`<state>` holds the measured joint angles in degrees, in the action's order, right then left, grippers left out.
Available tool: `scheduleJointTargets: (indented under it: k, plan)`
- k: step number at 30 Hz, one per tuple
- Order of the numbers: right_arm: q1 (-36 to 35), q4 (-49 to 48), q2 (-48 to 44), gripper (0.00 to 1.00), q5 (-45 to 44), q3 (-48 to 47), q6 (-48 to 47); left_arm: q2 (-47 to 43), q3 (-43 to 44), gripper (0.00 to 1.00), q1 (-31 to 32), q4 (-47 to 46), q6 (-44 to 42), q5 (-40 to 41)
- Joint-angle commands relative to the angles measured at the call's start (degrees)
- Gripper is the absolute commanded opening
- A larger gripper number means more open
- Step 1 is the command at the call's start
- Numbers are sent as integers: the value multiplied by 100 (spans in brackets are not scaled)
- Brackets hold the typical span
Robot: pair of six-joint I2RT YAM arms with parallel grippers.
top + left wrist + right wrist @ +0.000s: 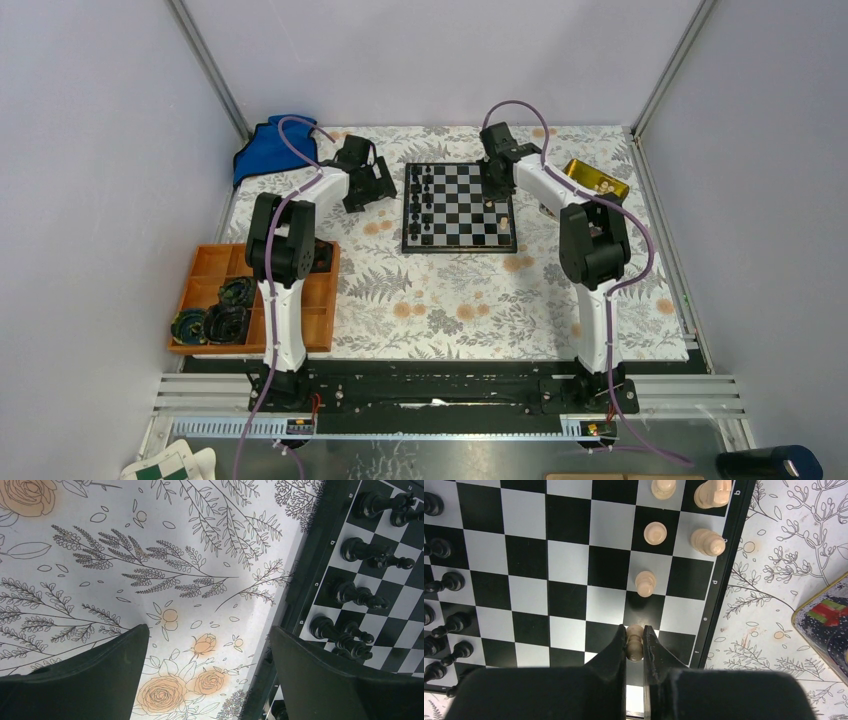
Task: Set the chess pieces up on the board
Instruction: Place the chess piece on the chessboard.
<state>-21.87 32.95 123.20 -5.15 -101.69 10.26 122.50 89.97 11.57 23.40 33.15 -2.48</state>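
Pale turned wood: one light pawn-like piece [635, 647] is pinched between the right gripper's [635, 632] black fingers, the jaws nearly together on it, near the lettered border of the board [526, 555]. Five more pale pieces [645, 582] stand free on the glossy checkered squares beyond it, and black pieces [451, 581] line the opposite side. The left gripper [207, 640] hangs with jaws wide apart, holding nothing, over the flower-printed cloth [150, 555] just beside the board's black border.
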Motion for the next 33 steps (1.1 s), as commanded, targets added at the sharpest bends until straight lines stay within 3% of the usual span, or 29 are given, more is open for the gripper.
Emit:
scheduleJointTargets:
  k: [1, 33]
  plan:
    - [-63, -119, 91, 0, -120, -26, -100, 67, -50, 99, -6, 172, -1, -9]
    - [-59, -203, 442, 3, -215, -200, -165, 148, -41, 99, -68, 171, 21, -64]
